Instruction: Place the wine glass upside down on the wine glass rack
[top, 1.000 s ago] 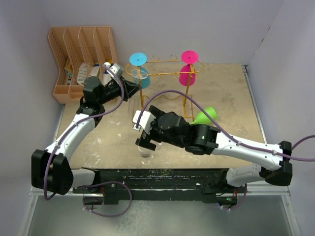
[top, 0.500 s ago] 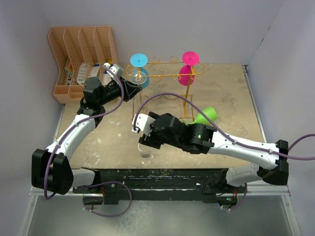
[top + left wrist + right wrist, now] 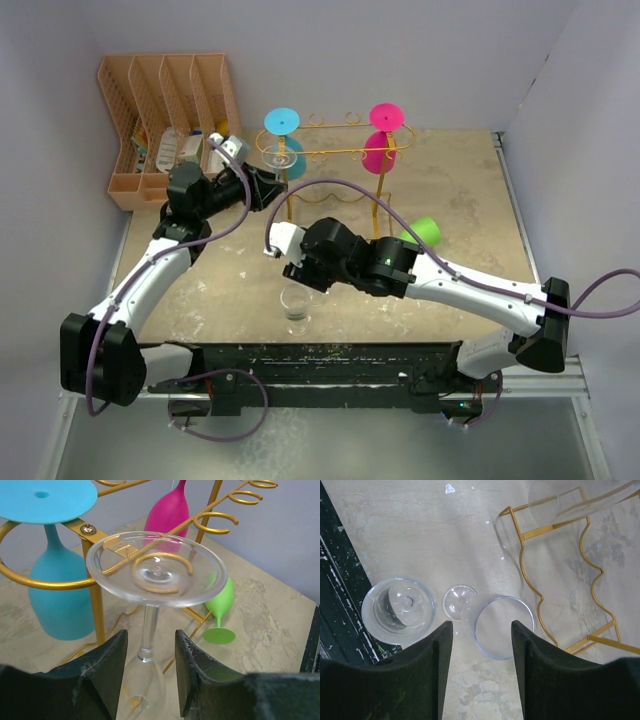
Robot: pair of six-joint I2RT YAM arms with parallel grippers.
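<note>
A beige, stone-patterned table [image 3: 470,200] between pale walls holds the golden wine glass rack [image 3: 335,152]. The clear wine glass [image 3: 157,570] hangs on it upside down, foot resting on a loop of the top rail, beside a blue glass [image 3: 60,600]. The left tool [image 3: 150,645] is spread on either side of the stem without touching it, and the right tool [image 3: 481,625], also spread, hovers above a second clear glass [image 3: 502,627] on the table.

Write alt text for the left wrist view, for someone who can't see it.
A clear glass hangs upside down, foot over a loop of the gold rack, stem inside the open left gripper. A blue glass and a pink glass hang beside it; a green glass is on the table beyond.
</note>
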